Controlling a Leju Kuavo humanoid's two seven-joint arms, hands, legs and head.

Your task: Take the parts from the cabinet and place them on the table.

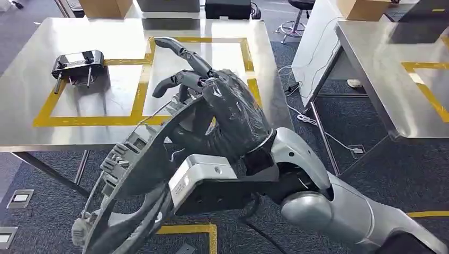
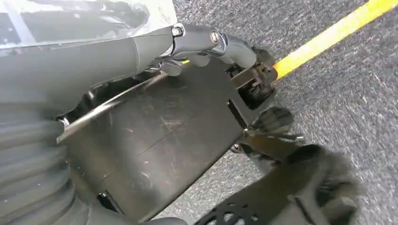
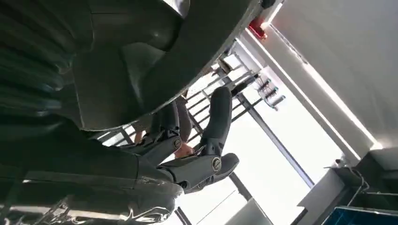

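Note:
A large black curved part (image 1: 137, 174), ring-shaped with ribbed edges, hangs in front of me over the near edge of the steel table (image 1: 32, 106). My right hand (image 1: 227, 106), in a plastic cover, grips its upper rim with fingers (image 1: 180, 50) reaching out over the table. In the right wrist view the part (image 3: 155, 61) crosses that hand (image 3: 187, 159). My left hand (image 2: 141, 51) is by a flat black panel (image 2: 159, 136) above the carpet. A black remote controller lies on the table at the far left, inside a yellow-taped square.
Yellow tape (image 1: 140, 90) marks two squares on the table. A second steel table (image 1: 381, 79) stands to the right, with a gap of carpet and cables (image 1: 312, 121) between. A stool (image 1: 296, 16) and cardboard boxes (image 1: 103, 6) stand behind.

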